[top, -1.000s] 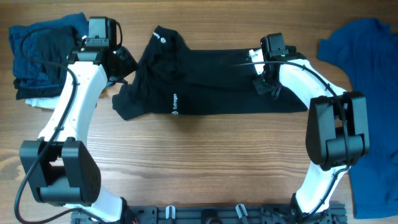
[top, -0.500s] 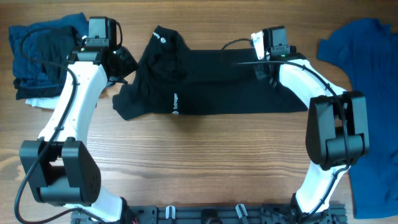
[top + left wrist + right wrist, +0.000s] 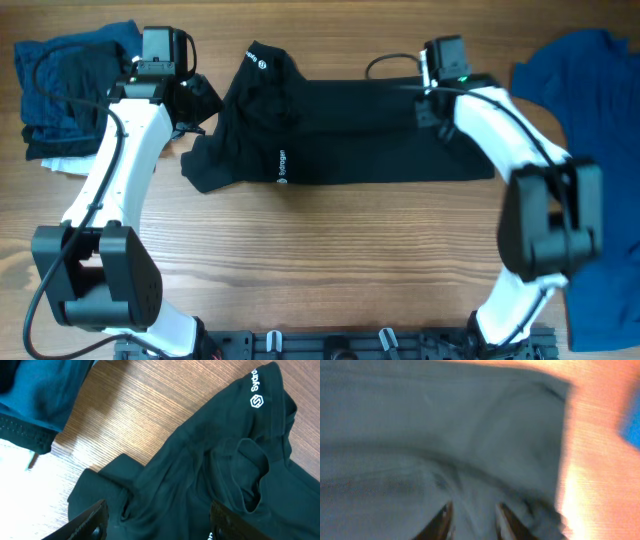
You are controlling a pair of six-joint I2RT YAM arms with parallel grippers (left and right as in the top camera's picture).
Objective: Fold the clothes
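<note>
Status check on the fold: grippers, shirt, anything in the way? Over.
Left gripper open over black T-shirt, collar end. Right gripper open over other end. T-shirt loose on table. Nothing blocking; blue shirt aside.

Matt black cloth on the T-shirt [image 3: 340, 135], soft, with shallow creases; flat white print for its logo [image 3: 256, 399]. Blue shirt [image 3: 590, 90] at the right edge also of matt cloth. Table [image 3: 330, 270] of wood, smooth, with fine grain. Arm shells [image 3: 125, 150] white, slightly glossy, probably plastic.

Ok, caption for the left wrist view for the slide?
Left gripper, open, above the crumpled black T-shirt with its white logo on the wooden table.
</note>
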